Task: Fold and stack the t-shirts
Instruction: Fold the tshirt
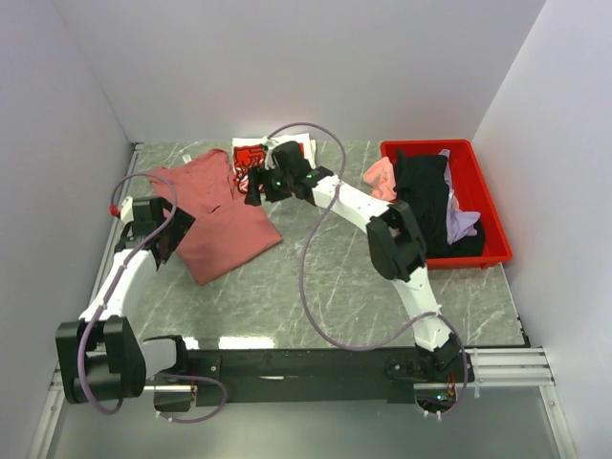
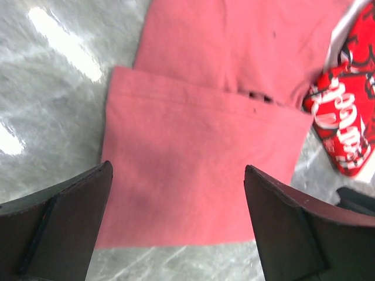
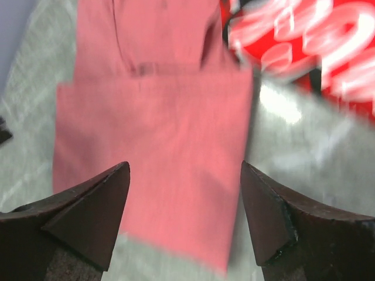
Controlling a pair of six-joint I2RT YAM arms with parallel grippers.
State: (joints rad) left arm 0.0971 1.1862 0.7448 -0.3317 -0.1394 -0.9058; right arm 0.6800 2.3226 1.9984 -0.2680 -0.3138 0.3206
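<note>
A dusty-rose t-shirt [image 1: 218, 215] lies partly folded on the marble table, also in the left wrist view [image 2: 199, 152] and the right wrist view [image 3: 158, 134]. A folded red-and-white logo t-shirt [image 1: 251, 154] lies behind it, seen too in the left wrist view [image 2: 345, 129] and blurred in the right wrist view [image 3: 304, 41]. My left gripper [image 1: 170, 239] is open and empty above the rose shirt's left edge. My right gripper [image 1: 256, 185] is open and empty above the shirt's upper right part. Black [image 1: 427, 196], pink [image 1: 380, 177] and lavender [image 1: 461, 222] shirts lie in the bin.
A red plastic bin [image 1: 488, 196] stands at the back right of the table. White walls close in the back and both sides. The right arm reaches across the table's middle, with a purple cable [image 1: 306, 277] looping over the surface.
</note>
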